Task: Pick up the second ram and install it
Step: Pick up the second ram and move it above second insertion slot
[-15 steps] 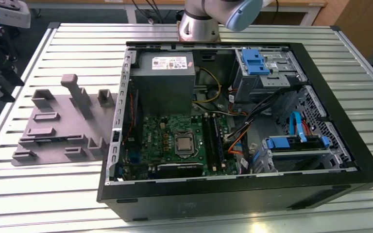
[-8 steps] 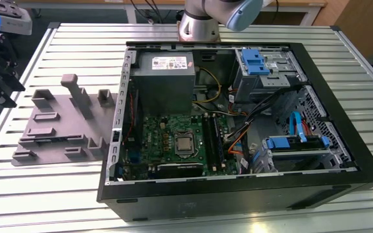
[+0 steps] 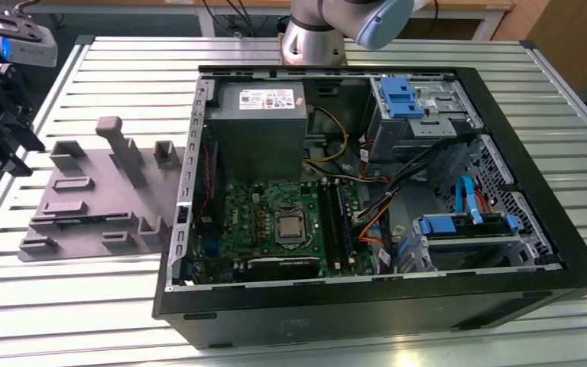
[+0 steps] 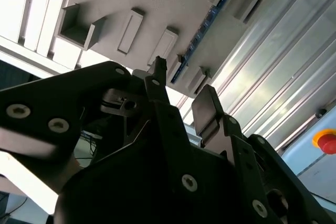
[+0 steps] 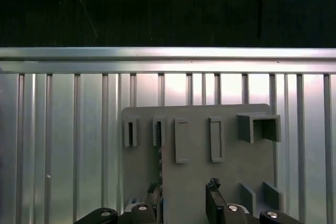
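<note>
1. The second ram (image 4: 202,32) stands on edge in slots of the grey fixture plate (image 3: 110,202).
2. The jaws gape open, gripping nothing, near the plate and clear of the ram.
3. The computer case (image 3: 375,306) sits beside the plate on the table (image 3: 69,306).

Fixture plate (image 3: 98,205) on table (image 3: 69,306), exterior view's left of computer case (image 3: 375,310); second ram (image 4: 202,31) edgewise on plate.
</note>
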You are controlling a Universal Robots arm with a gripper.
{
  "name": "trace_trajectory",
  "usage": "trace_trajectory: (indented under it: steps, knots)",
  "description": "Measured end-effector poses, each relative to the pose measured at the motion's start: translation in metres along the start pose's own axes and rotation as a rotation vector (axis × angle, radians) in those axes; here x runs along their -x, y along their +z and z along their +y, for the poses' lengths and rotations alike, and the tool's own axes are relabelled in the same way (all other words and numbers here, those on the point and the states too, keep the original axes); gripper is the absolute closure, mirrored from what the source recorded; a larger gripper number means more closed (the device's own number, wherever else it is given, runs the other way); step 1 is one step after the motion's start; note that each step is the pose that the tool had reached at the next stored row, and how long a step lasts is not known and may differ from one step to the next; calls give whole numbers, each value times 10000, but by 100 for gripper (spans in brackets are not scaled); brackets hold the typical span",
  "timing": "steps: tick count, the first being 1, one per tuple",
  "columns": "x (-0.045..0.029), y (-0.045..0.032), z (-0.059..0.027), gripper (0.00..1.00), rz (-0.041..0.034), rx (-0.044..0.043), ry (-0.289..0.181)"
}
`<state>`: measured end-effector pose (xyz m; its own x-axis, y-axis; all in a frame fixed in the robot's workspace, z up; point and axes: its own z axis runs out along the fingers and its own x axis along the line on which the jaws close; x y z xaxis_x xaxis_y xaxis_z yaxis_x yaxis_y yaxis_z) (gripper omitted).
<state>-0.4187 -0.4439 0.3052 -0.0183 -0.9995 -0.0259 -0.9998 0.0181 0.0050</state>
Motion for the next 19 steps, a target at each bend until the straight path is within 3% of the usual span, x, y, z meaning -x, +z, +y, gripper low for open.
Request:
trace_trajectory:
  steps: [19]
  knots:
    - [-164, 341, -5, 53, -10, 14, 0]
